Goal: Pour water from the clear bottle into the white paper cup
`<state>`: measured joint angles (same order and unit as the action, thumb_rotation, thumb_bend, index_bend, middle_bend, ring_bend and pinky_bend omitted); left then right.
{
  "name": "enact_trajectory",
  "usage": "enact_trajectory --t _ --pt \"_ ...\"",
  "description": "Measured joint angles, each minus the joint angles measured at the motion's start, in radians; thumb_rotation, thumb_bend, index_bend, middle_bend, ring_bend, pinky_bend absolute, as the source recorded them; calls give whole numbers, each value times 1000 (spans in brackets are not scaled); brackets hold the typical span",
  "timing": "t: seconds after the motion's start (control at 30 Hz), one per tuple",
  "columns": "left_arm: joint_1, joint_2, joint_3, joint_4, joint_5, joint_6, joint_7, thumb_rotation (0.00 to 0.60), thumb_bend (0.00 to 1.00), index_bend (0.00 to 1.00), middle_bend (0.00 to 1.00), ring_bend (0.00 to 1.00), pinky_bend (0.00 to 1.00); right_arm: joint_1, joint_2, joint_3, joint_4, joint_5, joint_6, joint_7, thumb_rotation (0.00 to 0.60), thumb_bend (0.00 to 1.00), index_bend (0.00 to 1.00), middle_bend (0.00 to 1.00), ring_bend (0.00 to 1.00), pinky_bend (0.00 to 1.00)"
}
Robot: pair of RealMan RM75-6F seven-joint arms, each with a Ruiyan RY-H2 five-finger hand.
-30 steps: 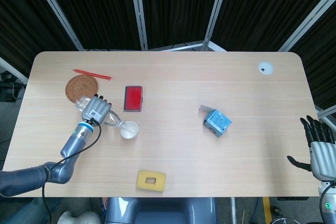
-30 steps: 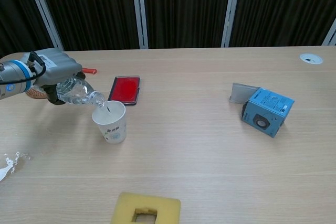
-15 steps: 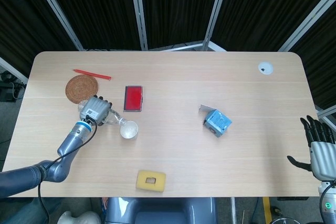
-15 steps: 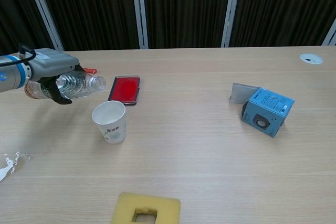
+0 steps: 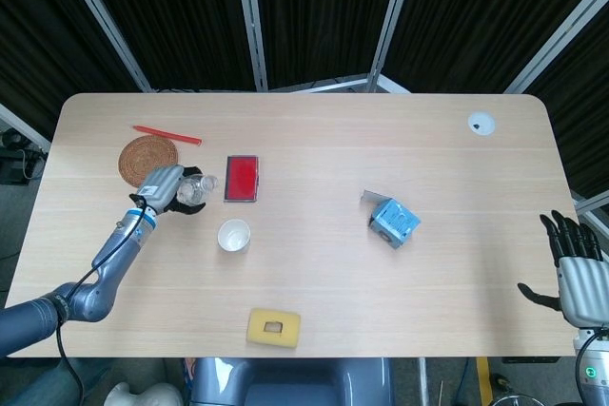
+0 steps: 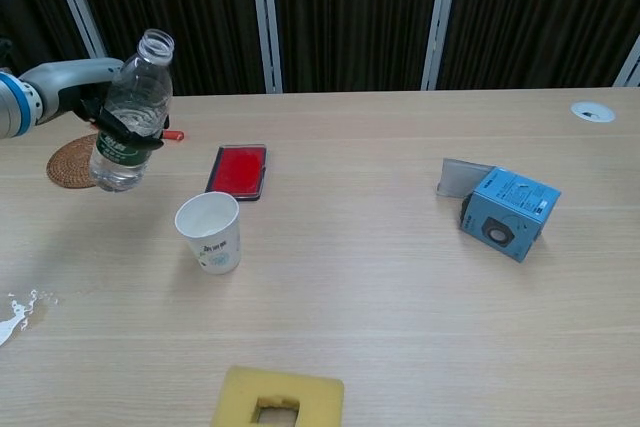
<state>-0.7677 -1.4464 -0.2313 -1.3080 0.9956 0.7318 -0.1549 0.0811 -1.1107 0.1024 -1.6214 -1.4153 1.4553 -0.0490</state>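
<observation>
The clear bottle (image 6: 130, 115) is nearly upright and uncapped, raised above the table at the left, with my left hand (image 6: 88, 97) gripping its middle. From above, the bottle (image 5: 193, 187) shows past the left hand (image 5: 162, 185), between the round coaster and the red case. The white paper cup (image 6: 210, 232) stands upright on the table, below and right of the bottle, apart from it; the head view shows the cup (image 5: 233, 235) from above. My right hand (image 5: 574, 273) hangs off the table's right edge with its fingers spread and holds nothing.
A woven coaster (image 5: 147, 158) and a red pen (image 5: 166, 134) lie at the back left. A red case (image 6: 238, 169) sits behind the cup. A blue box (image 6: 508, 212) is at centre right, a yellow sponge (image 6: 279, 399) near the front edge. Spilled water (image 6: 16, 315) marks the front left.
My left hand has swung the bottle from tilted over the cup back up to nearly upright and drawn it left, away from the cup. The right hand has stayed put.
</observation>
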Motion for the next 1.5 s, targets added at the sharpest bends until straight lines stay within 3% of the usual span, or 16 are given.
enact_trajectory --t 0.2,0.33,1.03,1.1,1.27,1.37,1.5 --pt "40 -40 -54 59 110 -26 -362 600 622 624 464 324 403 2 -4 0 4 6 -6 -6 600 0 0 0 0 0" --pt "53 -88 -74 120 183 -37 -525 600 624 623 462 324 399 3 -5 2 6 12 -9 -6 600 0 0 0 0 0" --pt "53 -286 -42 401 301 -9 -781 600 548 610 443 307 385 9 -9 5 17 29 -25 -7 600 0 0 0 0 0" --pt "52 -300 -34 422 308 -8 -798 600 516 608 439 304 382 9 -9 4 17 28 -25 -7 600 0 0 0 0 0" --pt "51 -323 -17 459 326 0 -825 600 309 567 403 278 361 9 -10 4 18 29 -27 -8 600 0 0 0 0 0" --pt "51 -331 -10 473 335 11 -826 600 180 440 270 172 285 10 -10 4 18 29 -27 -9 600 0 0 0 0 0" --pt "54 -337 0 482 345 21 -841 600 91 298 129 38 185 9 -9 4 16 28 -25 -8 600 0 0 0 0 0"
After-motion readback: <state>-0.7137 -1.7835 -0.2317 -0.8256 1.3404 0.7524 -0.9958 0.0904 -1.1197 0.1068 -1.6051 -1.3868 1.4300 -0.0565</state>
